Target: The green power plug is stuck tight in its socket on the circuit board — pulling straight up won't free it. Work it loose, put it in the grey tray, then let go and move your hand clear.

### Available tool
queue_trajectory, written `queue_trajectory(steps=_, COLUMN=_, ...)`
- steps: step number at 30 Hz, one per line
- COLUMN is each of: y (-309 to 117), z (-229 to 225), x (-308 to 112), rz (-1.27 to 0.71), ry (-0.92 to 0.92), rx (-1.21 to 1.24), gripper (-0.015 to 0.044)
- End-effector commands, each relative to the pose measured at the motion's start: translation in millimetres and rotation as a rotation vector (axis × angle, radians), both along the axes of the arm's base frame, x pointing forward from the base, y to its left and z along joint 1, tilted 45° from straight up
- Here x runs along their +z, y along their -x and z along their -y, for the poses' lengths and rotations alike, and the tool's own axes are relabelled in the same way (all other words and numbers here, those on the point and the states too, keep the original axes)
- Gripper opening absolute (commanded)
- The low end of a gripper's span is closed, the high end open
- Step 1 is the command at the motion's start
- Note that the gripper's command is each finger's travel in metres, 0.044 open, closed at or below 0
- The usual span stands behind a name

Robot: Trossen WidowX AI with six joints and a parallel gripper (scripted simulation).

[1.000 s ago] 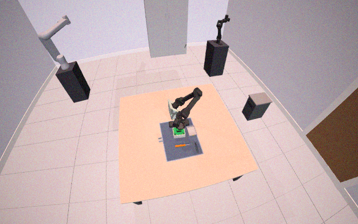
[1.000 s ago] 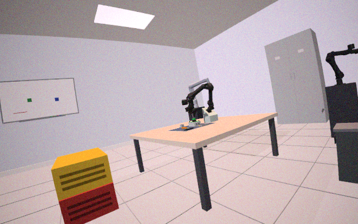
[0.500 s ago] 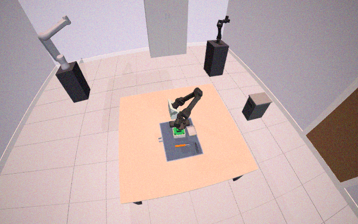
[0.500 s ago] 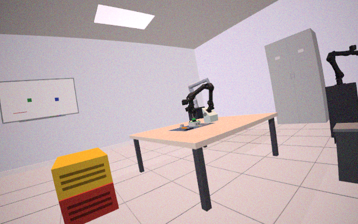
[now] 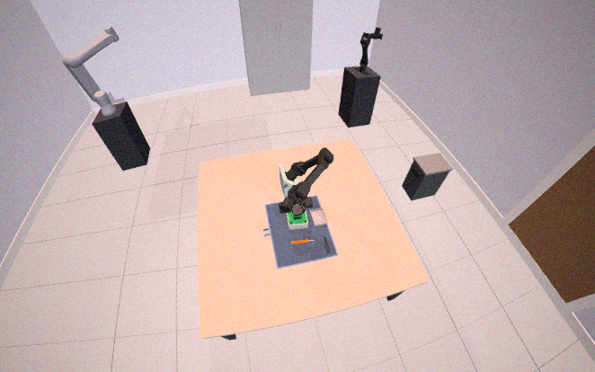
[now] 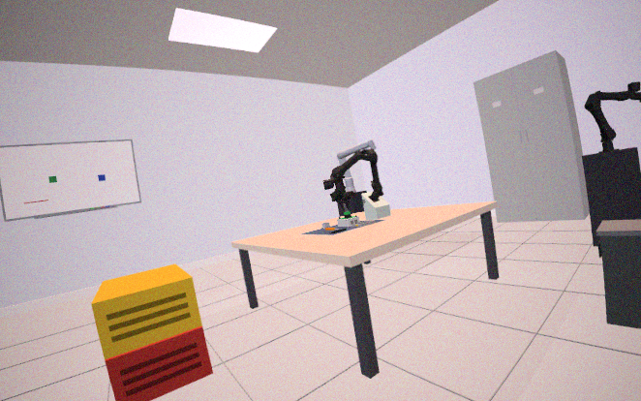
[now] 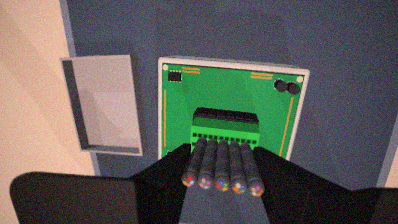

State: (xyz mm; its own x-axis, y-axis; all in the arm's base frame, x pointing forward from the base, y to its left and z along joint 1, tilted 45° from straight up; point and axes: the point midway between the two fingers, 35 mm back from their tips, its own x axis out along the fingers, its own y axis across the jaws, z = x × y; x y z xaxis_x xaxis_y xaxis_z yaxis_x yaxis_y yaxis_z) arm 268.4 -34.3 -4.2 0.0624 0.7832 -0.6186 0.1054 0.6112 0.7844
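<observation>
Lower centre of wrist frame: claw [image 7: 221,152] pinching green plug [image 7: 225,134] | likely light, rigid, tight-seated | grip body ends, spare wires [image 7: 222,165].

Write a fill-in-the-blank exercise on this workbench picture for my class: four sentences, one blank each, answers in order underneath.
1. The tool is shut on the ____ plug.
2. The circuit board lies between the screwdriver and the robot ____.
3. The screwdriver has an ____ handle.
4. In the wrist view, the tray is to the ____ of the circuit board.

Missing words: green; arm; orange; left
</observation>
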Motion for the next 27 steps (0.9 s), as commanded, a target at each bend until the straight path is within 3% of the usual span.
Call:
queue_trajectory(steps=1, y=3, z=12, x=7, rz=-0.019, ry=0.036, rx=-0.031, gripper=0.0)
queue_trajectory(steps=11, y=0, z=2, x=24, rz=-0.049, ry=0.261, rx=-0.019, gripper=0.0)
queue_trajectory(steps=23, y=4, z=19, x=10, rz=-0.015, ry=0.007, rx=-0.033, gripper=0.0)
queue_trajectory(steps=27, y=4, z=20, x=9, rz=-0.014, ry=-0.002, rx=-0.033, gripper=0.0)
